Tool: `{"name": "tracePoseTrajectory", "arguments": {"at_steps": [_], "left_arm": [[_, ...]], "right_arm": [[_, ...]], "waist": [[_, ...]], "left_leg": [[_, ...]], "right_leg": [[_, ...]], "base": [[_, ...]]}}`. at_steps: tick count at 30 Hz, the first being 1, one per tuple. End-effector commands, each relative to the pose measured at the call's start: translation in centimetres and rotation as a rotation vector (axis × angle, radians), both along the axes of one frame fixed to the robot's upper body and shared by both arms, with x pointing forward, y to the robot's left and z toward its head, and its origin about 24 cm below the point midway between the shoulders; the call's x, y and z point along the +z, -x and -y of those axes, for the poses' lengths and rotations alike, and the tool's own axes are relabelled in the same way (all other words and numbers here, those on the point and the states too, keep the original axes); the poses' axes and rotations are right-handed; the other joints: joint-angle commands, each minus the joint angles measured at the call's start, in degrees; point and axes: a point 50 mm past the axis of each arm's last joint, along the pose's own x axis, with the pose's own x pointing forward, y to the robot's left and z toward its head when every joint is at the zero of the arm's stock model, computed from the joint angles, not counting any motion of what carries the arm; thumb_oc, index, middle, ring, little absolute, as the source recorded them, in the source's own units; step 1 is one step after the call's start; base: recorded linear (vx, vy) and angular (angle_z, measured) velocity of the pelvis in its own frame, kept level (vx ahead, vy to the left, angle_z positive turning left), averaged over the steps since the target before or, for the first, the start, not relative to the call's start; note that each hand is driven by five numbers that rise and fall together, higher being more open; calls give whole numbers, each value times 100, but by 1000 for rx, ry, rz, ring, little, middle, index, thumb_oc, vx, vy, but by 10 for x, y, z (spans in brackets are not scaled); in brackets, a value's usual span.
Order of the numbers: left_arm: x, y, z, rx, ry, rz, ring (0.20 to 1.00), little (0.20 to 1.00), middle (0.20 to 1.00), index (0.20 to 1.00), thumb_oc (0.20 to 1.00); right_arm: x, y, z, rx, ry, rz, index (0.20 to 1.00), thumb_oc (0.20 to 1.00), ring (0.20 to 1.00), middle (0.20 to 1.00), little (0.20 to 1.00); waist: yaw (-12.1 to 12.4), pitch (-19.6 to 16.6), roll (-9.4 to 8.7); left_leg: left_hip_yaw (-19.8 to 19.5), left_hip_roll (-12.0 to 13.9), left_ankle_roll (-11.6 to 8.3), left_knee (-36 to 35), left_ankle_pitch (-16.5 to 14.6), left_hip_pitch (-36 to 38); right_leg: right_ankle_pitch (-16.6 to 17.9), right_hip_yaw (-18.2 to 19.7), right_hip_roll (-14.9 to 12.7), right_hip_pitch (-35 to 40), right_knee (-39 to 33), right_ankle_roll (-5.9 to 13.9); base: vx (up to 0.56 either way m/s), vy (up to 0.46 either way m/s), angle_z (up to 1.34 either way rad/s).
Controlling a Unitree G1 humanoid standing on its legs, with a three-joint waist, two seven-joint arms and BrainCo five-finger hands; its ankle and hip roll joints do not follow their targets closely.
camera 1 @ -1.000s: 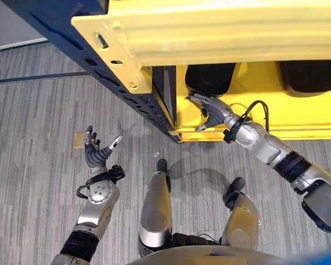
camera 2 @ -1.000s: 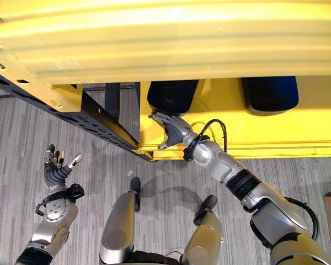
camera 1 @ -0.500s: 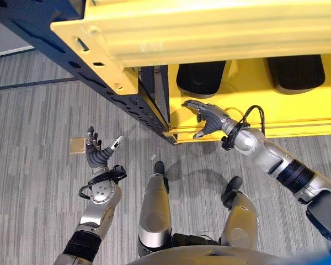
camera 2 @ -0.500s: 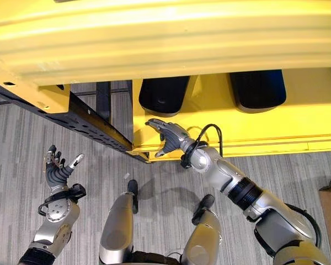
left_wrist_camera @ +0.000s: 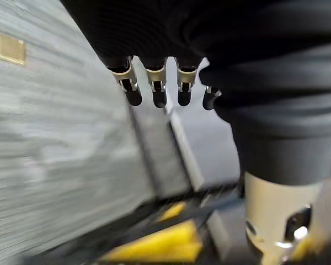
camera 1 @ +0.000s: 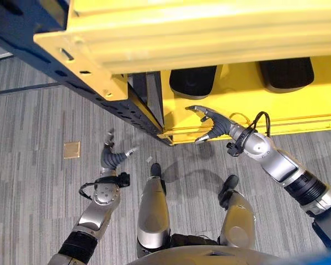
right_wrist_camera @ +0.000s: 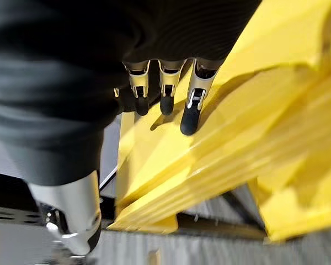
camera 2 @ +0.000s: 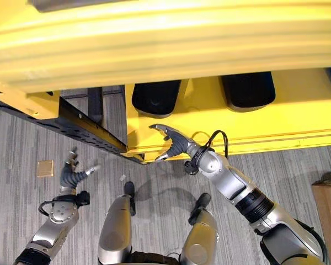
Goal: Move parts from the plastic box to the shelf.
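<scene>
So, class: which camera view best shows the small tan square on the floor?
The left eye view: the tan square lies whole on the grey carpet. The right eye view shows it about the same size; the left wrist view catches it at the picture's edge.

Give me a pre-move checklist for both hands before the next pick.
1. Right hand empty: ok, fingers spread, nothing held, in front of the lower yellow shelf beam.
2. Left hand empty: ok, open over the grey carpet.
3. Parts on the shelf: ok, two black parts sit on the lower level.
4. Plastic box located: cannot tell.
5. Right hand touching the beam: cannot tell.
6. Floor near left hand: not ok, a small tan square lies there.
</scene>
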Motion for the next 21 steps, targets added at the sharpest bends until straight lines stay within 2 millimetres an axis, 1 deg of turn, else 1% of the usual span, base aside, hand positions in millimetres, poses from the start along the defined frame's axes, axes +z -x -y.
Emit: {"name": "tracePoseTrajectory", "arguments": {"at_steps": [1, 2, 3, 4, 5, 6, 7, 9, 10, 11, 12, 13, 14, 16, 17, 18, 19, 21], "left_arm": [[-37, 30, -10, -96, -79, -288, 1000, 1000, 1000, 1000, 1000], [-47, 38, -12, -105, -94, -369, 1000, 1000, 1000, 1000, 1000], [-60, 52, -19, -109, -95, -463, 1000, 1000, 1000, 1000, 1000], [-61, 52, -19, -109, -94, -463, 1000, 1000, 1000, 1000, 1000], [-73, 67, -23, -156, -82, -599, 1000, 1000, 1000, 1000, 1000], [-79, 77, -24, -229, -101, -686, 1000, 1000, 1000, 1000, 1000], [-85, 89, -23, -259, -84, -747, 1000, 1000, 1000, 1000, 1000], [-88, 95, -23, -257, -16, -774, 1000, 1000, 1000, 1000, 1000], [-85, 96, -17, -297, 64, -735, 1000, 1000, 1000, 1000, 1000], [-82, 92, -15, -317, 71, -702, 1000, 1000, 1000, 1000, 1000], [-80, 90, -14, -328, 74, -682, 1000, 1000, 1000, 1000, 1000], [-76, 84, -11, -355, 81, -644, 1000, 1000, 1000, 1000, 1000], [-71, 77, -8, -396, 85, -616, 1000, 1000, 1000, 1000, 1000], [-65, 71, -2, -434, 80, -568, 1000, 1000, 1000, 1000, 1000], [-63, 69, -1, -443, 76, -550, 1000, 1000, 1000, 1000, 1000], [-52, 60, 6, -472, 72, -476, 1000, 1000, 1000, 1000, 1000], [-51, 59, 7, -474, 76, -474, 1000, 1000, 1000, 1000, 1000], [-41, 51, 14, -511, 76, -414, 1000, 1000, 1000, 1000, 1000]], "right_arm": [[-16, 17, 9, 122, -9, -252, 1000, 1000, 1000, 1000, 1000], [-17, 19, 10, 136, -29, -290, 1000, 1000, 1000, 1000, 1000], [-17, 21, 13, 174, -53, -362, 1000, 1000, 1000, 1000, 1000], [-17, 21, 13, 174, -53, -362, 1000, 1000, 1000, 1000, 1000], [-16, 31, 13, 242, -83, -435, 1000, 1000, 1000, 1000, 1000], [-16, 36, 15, 257, -112, -461, 1000, 1000, 1000, 1000, 1000], [-12, 36, 20, 271, -142, -479, 1000, 1000, 1000, 1000, 1000], [-9, 38, 22, 306, -171, -521, 1000, 1000, 1000, 1000, 1000], [-12, 38, 24, 304, -175, -538, 1000, 1000, 1000, 1000, 1000], [-11, 38, 24, 294, -180, -531, 1000, 1000, 1000, 1000, 1000], [-11, 38, 25, 287, -185, -525, 1000, 1000, 1000, 1000, 1000], [-11, 39, 25, 264, -200, -514, 1000, 1000, 1000, 1000, 1000], [-9, 38, 28, 230, -221, -498, 1000, 1000, 1000, 1000, 1000], [-9, 36, 30, 210, -253, -488, 1000, 1000, 1000, 1000, 1000], [-10, 36, 31, 207, -264, -489, 1000, 1000, 1000, 1000, 1000], [-12, 35, 35, 194, -318, -496, 1000, 1000, 1000, 1000, 1000], [-12, 36, 35, 194, -324, -499, 1000, 1000, 1000, 1000, 1000], [-17, 38, 34, 194, -358, -508, 1000, 1000, 1000, 1000, 1000]], "waist": [[-27, -199, -4], [-48, -222, 3], [-82, -282, 14], [-80, -281, 16], [-151, -379, 30], [-200, -448, 53], [-260, -528, 91], [-340, -689, 111], [-339, -859, 132], [-361, -865, 149], [-378, -866, 156], [-417, -872, 166], [-445, -901, 164], [-435, -937, 149], [-426, -952, 144], [-385, -1000, 126], [-383, -1009, 128], [-381, -1070, 120]], "left_leg": [[835, 222, 228, -168, 282, 326], [864, 248, 214, -196, 307, 372], [904, 300, 174, -244, 354, 439], [905, 300, 173, -247, 357, 442], [979, 379, 144, -329, 397, 575], [1027, 451, 109, -363, 435, 646], [1078, 544, 62, -425, 494, 743], [1175, 718, -25, -607, 632, 937], [1197, 979, -279, -1158, 1360, 1130], [1336, 1056, -359, -1238, 1586, 1118], [1435, 1083, -394, -1278, 1672, 1121], [1674, 1100, -422, -1336, 1740, 1149], [1853, 1041, -408, -1345, 1744, 1164], [1860, 830, -291, -1227, 1546, 1104], [1833, 767, -260, -1167, 1494, 1070], [1777, 483, -173, -864, 1357, 951], [1774, 449, -159, -825, 1326, 938], [1773, 170, -76, -672, 1182, 865]], "right_leg": [[-416, -241, -175, 203, 524, 145], [-419, -248, -174, 209, 535, 135], [-434, -259, -186, 212, 561, 121], [-435, -258, -186, 213, 561, 120], [-476, -298, -201, 223, 631, 101], [-515, -318, -209, 206, 711, 66], [-586, -336, -218, 173, 837, 15], [-745, -406, -213, 128, 1043, -112], [-883, -559, -5, 178, 1029, -310], [-902, -679, 45, 231, 964, -355], [-908, -751, 68, 259, 927, -373], [-919, -911, 107, 309, 865, -411], [-936, -1063, 152, 346, 821, -453], [-962, -1166, 255, 392, 741, -524], [-953, -1185, 297, 417, 683, -537], [-851, -1259, 525, 614, 254, -575], [-831, -1266, 560, 645, 188, -576], [-708, -1262, 748, 815, -192, -559]], "base": [[48, -46, -12], [55, -63, -9], [42, -53, -8], [104, -135, -14], [128, -189, -11], [189, -306, -3], [190, -317, 8], [231, -353, 18], [184, -356, 18], [116, -312, 21], [-39, -162, 35], [-63, -179, 43], [-63, -188, 40], [-23, -135, 73], [22, -210, 74], [26, -178, 29], [32, -205, 24], [29, -112, 4]]}}
